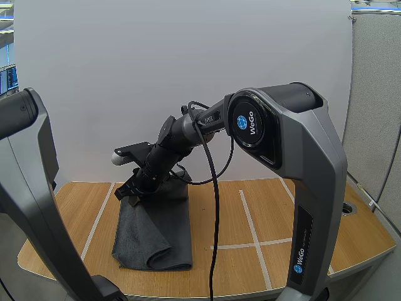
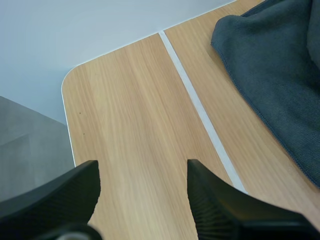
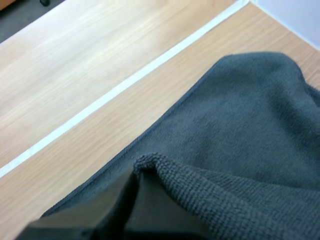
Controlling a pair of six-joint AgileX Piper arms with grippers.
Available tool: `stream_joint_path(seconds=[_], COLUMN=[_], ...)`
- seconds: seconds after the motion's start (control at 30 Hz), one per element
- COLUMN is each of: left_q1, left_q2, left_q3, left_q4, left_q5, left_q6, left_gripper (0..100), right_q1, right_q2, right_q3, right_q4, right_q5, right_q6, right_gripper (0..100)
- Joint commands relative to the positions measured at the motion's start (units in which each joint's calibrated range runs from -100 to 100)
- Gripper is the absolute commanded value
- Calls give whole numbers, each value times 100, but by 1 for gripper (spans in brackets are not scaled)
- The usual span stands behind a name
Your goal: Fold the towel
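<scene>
Wooden table (image 1: 263, 213), towel (image 1: 160, 229) between right jaws

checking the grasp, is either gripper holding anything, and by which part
The right gripper pinches the dark grey towel by a fold near its edge; left gripper open, empty.

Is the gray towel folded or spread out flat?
Folded over, not flat: the towel lies doubled with a rounded fold at its near end, and the right gripper pinches its far edge.
</scene>
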Motion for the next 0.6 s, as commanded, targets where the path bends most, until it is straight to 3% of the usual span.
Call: stream_joint_path(seconds=[0.0,0.5,0.53,0.57], left_q1=[9,9,9,9], left_q2=[-43,-43,-43,-43], left_q3=[-7,-7,-7,-7], left_q4=[-91,-91,-91,-91], left_q5=[98,98,98,98], left_q6=[-250,-402,-402,-402], left_gripper=[83,83,83,83], right_q1=[43,265,265,265], right_q2=[-18,768,797,826], right_q3=[-41,-423,-435,-435], right_q4=[351,534,534,547], right_q5=[-394,-413,-380,-380], right_q6=[-361,-328,-328,-328], right_gripper=[0,0,3,15])
